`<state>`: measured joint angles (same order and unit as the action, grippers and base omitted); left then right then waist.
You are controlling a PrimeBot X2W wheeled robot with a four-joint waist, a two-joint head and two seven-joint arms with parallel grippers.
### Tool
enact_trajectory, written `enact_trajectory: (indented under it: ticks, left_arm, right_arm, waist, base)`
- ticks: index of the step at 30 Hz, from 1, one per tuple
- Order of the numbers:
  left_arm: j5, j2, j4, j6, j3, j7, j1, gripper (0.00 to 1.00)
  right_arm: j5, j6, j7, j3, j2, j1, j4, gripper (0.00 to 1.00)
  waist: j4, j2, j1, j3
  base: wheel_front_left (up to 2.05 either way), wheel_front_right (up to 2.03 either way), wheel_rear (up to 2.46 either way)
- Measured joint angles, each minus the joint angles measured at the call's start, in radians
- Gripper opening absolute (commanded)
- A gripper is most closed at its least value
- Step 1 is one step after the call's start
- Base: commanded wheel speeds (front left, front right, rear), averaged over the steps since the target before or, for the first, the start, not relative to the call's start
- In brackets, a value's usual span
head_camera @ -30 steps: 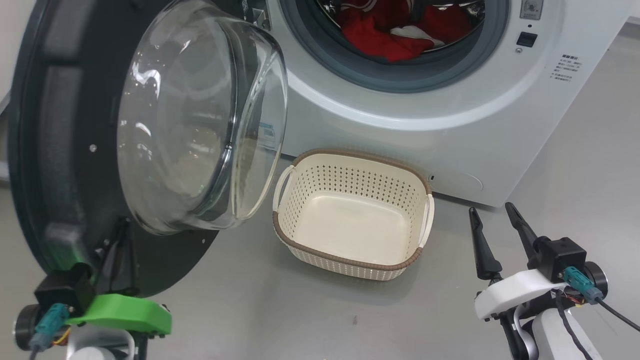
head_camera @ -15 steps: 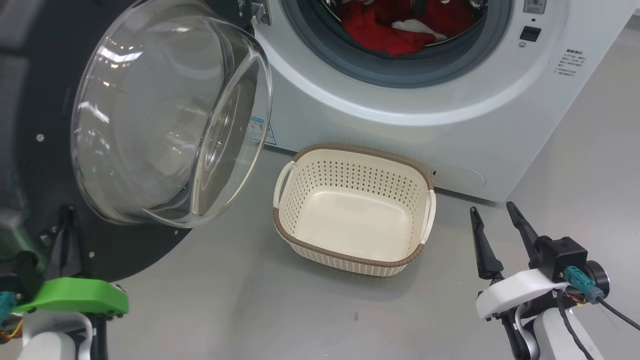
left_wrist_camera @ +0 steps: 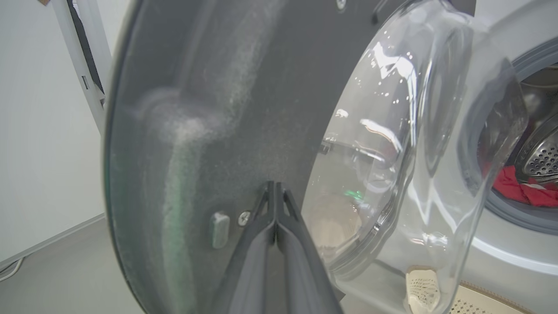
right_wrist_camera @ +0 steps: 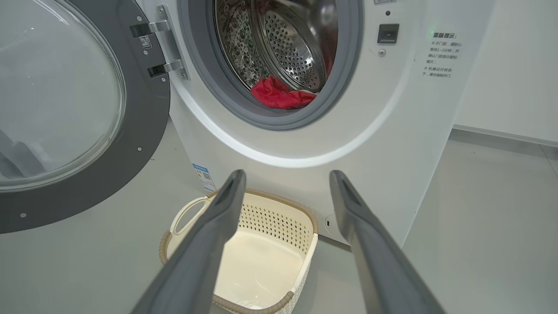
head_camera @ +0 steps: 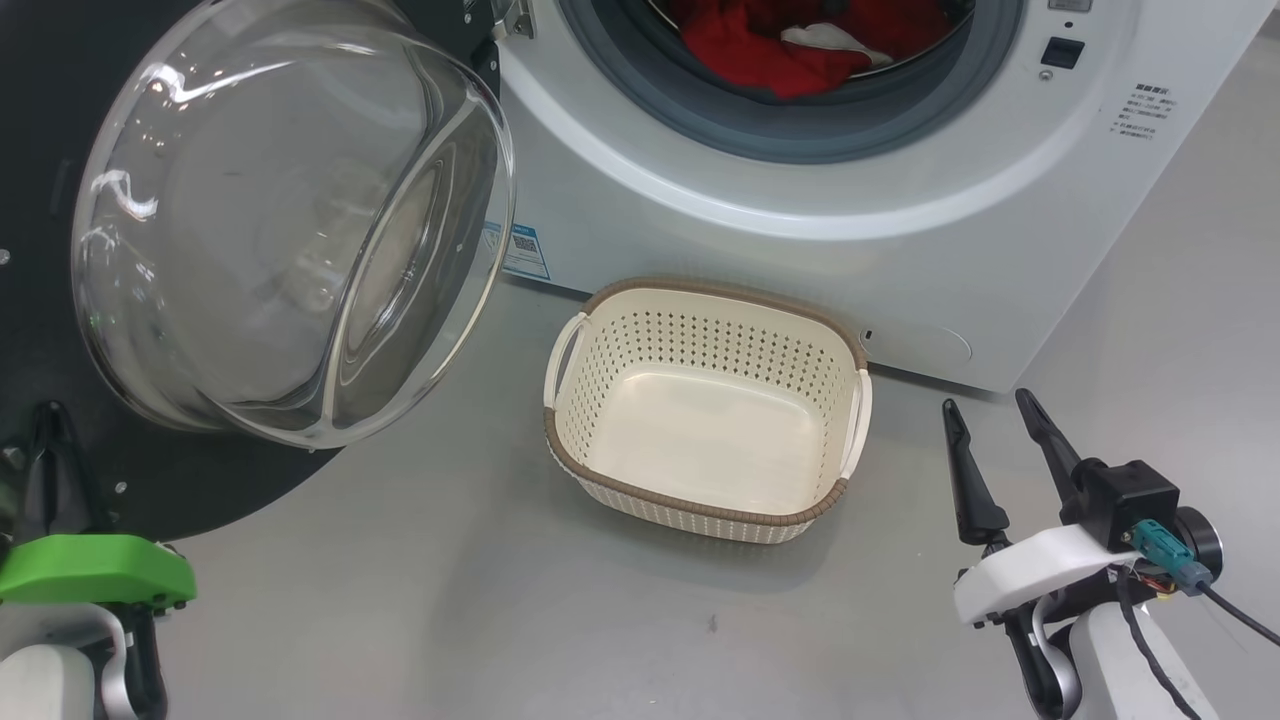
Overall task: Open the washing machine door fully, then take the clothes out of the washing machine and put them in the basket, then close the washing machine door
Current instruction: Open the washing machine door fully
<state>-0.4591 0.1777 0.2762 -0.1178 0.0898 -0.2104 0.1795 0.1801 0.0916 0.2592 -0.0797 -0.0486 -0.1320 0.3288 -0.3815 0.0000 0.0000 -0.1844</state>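
The washing machine door (head_camera: 230, 480) stands swung out at the left, its glass bowl (head_camera: 290, 220) bulging toward me. My left gripper (head_camera: 50, 415) is shut and empty, its tips against or just off the door's dark inner face (left_wrist_camera: 196, 109) beside the bowl; the left wrist view shows the left gripper (left_wrist_camera: 274, 186) with its fingers pressed together. Red clothes (head_camera: 780, 50) lie in the drum of the washing machine (head_camera: 800, 250). The empty basket (head_camera: 700, 290) sits on the floor below the opening. My right gripper (head_camera: 987, 405) hovers open to the basket's right, with nothing between its fingers.
Grey floor surrounds the basket, with open room in front of it and to the right of the washer. In the right wrist view the door hinge (right_wrist_camera: 163, 46) sits left of the grey gasket (right_wrist_camera: 348, 65), and a white wall (right_wrist_camera: 514, 65) rises to the right.
The door has swung further left and wider open, and my shut left gripper has travelled left with it. The right gripper has stayed almost still. The head view has shifted slightly.
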Motion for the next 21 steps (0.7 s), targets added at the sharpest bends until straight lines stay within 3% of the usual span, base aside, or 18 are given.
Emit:
enact_trajectory:
  ticks: [14, 21]
  left_arm:
    - [0.021, -0.038, 0.002, 0.000, -0.033, -0.023, -0.002, 0.00]
    - [0.050, -0.065, -0.034, 0.000, -0.057, -0.030, -0.092, 0.00]
  right_arm:
    - [-0.003, 0.004, 0.000, 0.004, 0.000, -0.007, 0.000, 1.00]
    - [0.004, 0.012, 0.000, -0.012, 0.000, -0.009, 0.002, 1.00]
  waist:
    - [0.003, 0.0000, 0.0000, 0.005]
    - [0.017, 0.0000, 0.0000, 0.019]
  base:
    - [0.00, 0.00, 0.00]
    - [0.00, 0.00, 0.00]
